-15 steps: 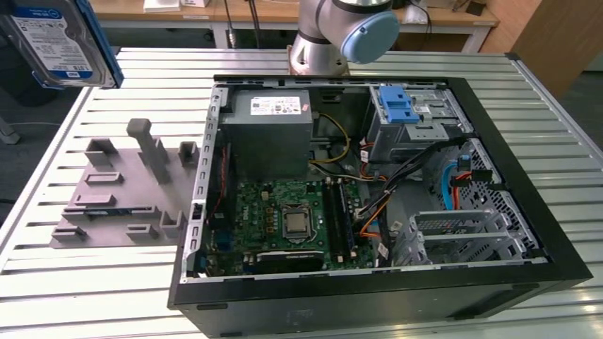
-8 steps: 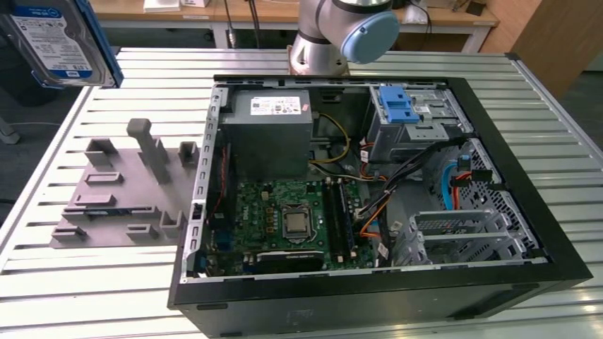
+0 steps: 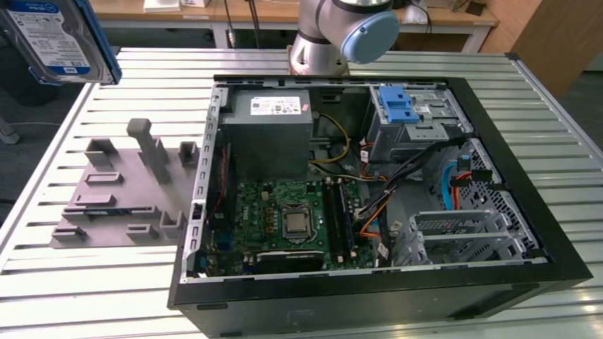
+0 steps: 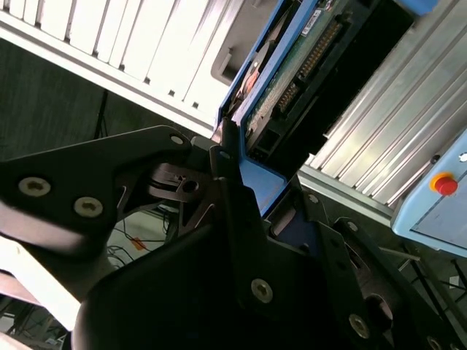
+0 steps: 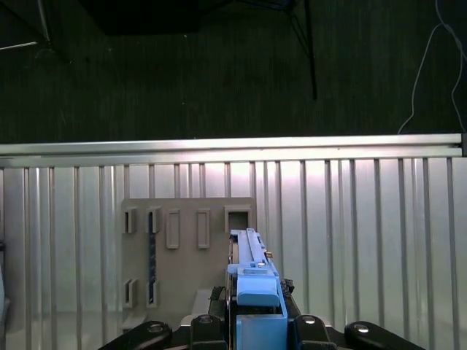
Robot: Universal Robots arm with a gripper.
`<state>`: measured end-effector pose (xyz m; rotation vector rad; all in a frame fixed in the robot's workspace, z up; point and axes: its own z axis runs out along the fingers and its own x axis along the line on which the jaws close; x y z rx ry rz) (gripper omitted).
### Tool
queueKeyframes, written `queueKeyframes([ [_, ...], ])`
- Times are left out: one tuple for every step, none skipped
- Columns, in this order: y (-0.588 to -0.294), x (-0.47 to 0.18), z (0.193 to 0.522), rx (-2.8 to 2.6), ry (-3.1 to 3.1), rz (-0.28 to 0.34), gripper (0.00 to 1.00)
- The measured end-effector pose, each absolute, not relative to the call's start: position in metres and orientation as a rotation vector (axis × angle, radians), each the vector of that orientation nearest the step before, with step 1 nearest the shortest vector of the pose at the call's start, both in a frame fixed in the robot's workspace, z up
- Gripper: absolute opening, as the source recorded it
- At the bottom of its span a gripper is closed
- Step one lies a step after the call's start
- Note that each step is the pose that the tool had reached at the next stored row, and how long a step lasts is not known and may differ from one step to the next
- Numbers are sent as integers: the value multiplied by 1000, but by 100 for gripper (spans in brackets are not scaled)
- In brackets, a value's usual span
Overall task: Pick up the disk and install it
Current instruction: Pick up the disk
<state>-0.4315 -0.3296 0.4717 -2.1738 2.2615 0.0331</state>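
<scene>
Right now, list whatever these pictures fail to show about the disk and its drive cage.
Exterior view: the disk is cut off by the frame's top and left edges.
First wrist view: the disk is edge-on, so its label is hidden; the gripper, shut on it, and the bottom edge hide its lower end.
Exterior view: the drive cage is not hidden; it stands open and empty.

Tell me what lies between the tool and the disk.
Nothing. In the second wrist view the tool is shut straight on the disk, with no gap and no other thing between them.
</scene>
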Motion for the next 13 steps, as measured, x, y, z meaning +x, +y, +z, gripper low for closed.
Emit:
queueKeyframes([
  [-330, -431, 474, -2174, 2261, 33, 37],
  [-330, -432, 475, -2174, 2261, 33, 37],
  [-330, -432, 477, -2174, 2261, 33, 37],
  [-330, -432, 478, -2174, 2261, 33, 37],
  [-330, -432, 478, -2174, 2261, 34, 37],
  [-331, -431, 478, -2174, 2261, 34, 37],
  [-331, -431, 478, -2174, 2261, 34, 37],
  [-332, -431, 478, -2174, 2261, 34, 37],
  [-333, -431, 478, -2175, 2260, 34, 37],
  [-334, -432, 478, -2176, 2259, 34, 37],
  [-335, -431, 478, -2178, 2257, 34, 37],
  [-335, -431, 478, -2180, 2255, 33, 37],
  [-336, -431, 478, -2182, 2253, 33, 37],
])
